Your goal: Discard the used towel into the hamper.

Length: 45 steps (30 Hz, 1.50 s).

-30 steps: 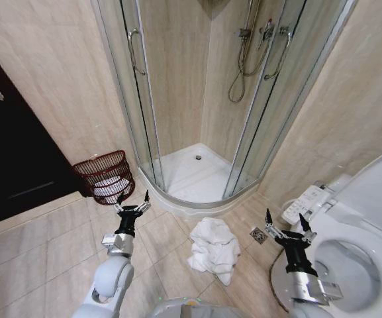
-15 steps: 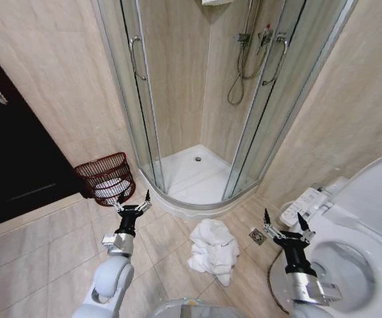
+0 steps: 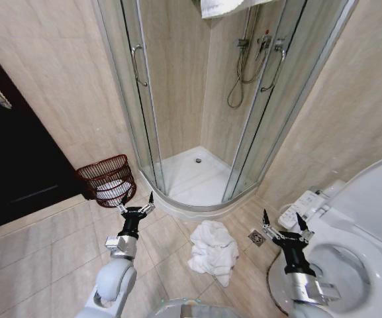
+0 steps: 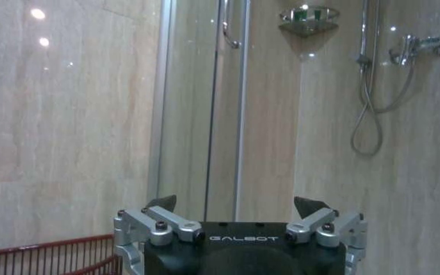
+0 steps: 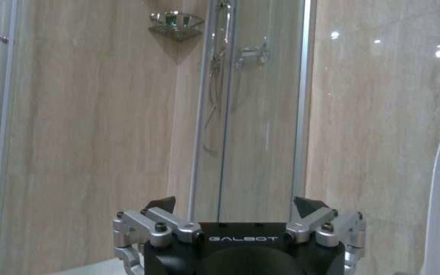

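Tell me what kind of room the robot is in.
A tiled bathroom, most likely in a home or hotel. A glass corner shower stall stands ahead, a toilet sits on the robot's right, and a white towel lies crumpled on the floor to the right of a wire hamper.

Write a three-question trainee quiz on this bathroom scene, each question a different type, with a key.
1. True or false: the towel lies inside the hamper.
2. The towel lies nearest: A) the dark door B) the shower tray C) the hamper.
3. Fill in: both the left gripper and the right gripper are ____ and hold nothing.

Key: 1 false, it lies crumpled on the floor tiles; 2 B; 3 open.
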### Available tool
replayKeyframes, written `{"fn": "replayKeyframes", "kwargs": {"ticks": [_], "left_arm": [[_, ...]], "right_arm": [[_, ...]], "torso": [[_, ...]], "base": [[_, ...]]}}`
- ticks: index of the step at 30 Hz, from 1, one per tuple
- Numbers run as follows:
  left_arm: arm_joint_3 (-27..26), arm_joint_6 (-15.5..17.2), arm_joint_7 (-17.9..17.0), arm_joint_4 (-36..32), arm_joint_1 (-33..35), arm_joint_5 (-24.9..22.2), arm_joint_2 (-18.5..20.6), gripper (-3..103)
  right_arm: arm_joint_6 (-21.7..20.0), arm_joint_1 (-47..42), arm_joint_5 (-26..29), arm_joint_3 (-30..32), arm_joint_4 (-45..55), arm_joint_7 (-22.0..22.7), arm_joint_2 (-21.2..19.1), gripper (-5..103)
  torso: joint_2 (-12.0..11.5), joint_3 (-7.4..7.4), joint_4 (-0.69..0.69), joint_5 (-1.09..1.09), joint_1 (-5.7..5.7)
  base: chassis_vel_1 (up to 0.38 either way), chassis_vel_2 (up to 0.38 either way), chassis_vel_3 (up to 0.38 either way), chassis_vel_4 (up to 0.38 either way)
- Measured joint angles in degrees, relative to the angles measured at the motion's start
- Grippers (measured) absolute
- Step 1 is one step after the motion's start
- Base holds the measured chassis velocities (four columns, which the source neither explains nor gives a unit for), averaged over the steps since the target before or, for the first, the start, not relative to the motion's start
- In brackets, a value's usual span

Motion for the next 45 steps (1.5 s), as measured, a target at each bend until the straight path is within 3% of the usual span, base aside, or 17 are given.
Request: {"fn": "replayKeyframes", "kwargs": {"ticks": [45], "left_arm": [[0.24, 1.55, -0.96, -0.68, -0.47, 0.20, -0.15, 100]], "right_arm": [[1.17, -0.06, -0.80, 0.01, -1.16, 1.16, 0.00, 100]], "torso": [[11.19, 6.37, 0.00, 0.00, 4.81]], "base": [[-0.004, -0.004, -0.003, -0.003]]}}
